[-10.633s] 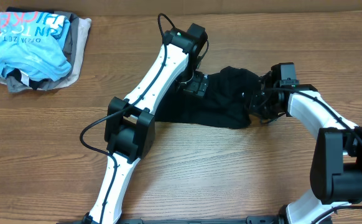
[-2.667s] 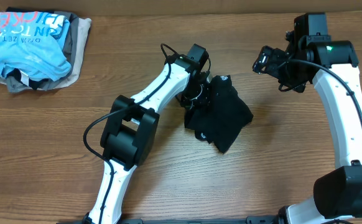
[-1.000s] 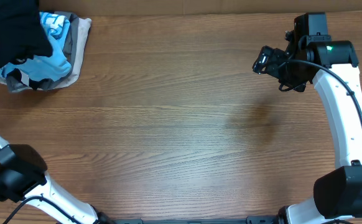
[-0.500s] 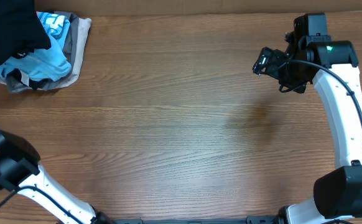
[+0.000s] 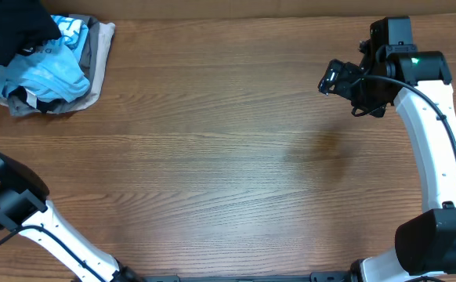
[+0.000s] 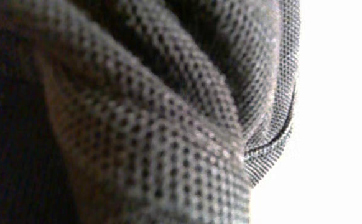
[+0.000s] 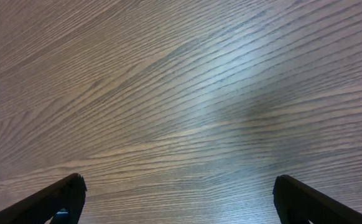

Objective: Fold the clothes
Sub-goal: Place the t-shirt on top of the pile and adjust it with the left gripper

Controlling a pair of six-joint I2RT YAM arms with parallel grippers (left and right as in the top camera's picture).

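Observation:
The clothes (image 5: 12,27), a bunched black shirt, hang at the far left corner over the pile of other garments. Their black mesh fabric (image 6: 137,112) fills the left wrist view right up against the camera. My left gripper is hidden inside that cloth in both views, shut on it. My right gripper (image 5: 334,78) hovers above the table at the far right, well away from the shirt. Its dark fingertips (image 7: 63,196) stand wide apart over bare wood, nothing between them (image 7: 178,199).
A light blue shirt (image 5: 44,74) lies on beige and grey garments (image 5: 96,51) at the back left, partly under the black shirt. The left arm's elbow (image 5: 9,200) sits at the left edge. The wooden table (image 5: 228,157) spreads between the arms.
The black shirt has shifted up and left toward the frame's corner, covering part of the light blue shirt. The left arm's elbow moved far to the left. The right arm has risen and its gripper has opened.

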